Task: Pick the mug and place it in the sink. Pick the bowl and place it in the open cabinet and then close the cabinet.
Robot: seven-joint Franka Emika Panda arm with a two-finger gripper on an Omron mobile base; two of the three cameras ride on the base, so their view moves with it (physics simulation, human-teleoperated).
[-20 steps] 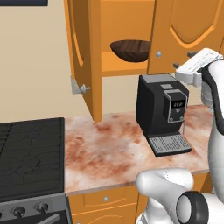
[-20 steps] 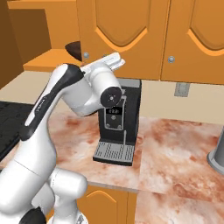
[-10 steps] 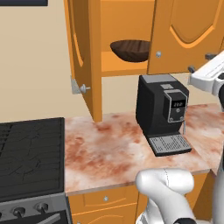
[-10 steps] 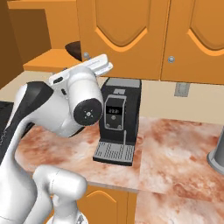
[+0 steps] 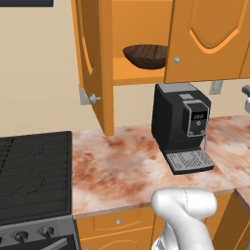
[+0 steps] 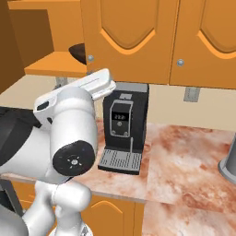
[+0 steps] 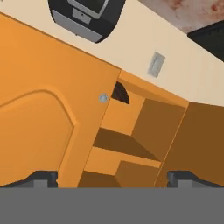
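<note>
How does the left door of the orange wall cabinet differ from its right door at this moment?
The left arched-panel door of the orange wooden wall cabinet is swung wide open; the right arched-panel door is shut. The left door exposes the dark brown ribbed bowl on the cabinet floor; the right door hides part of the bowl. Both are orange with small silver knobs.

The bowl [image 5: 145,56] sits in the cabinet [image 5: 139,36] above the coffee machine [image 5: 181,124], stove [image 5: 34,175] to its left.
</note>
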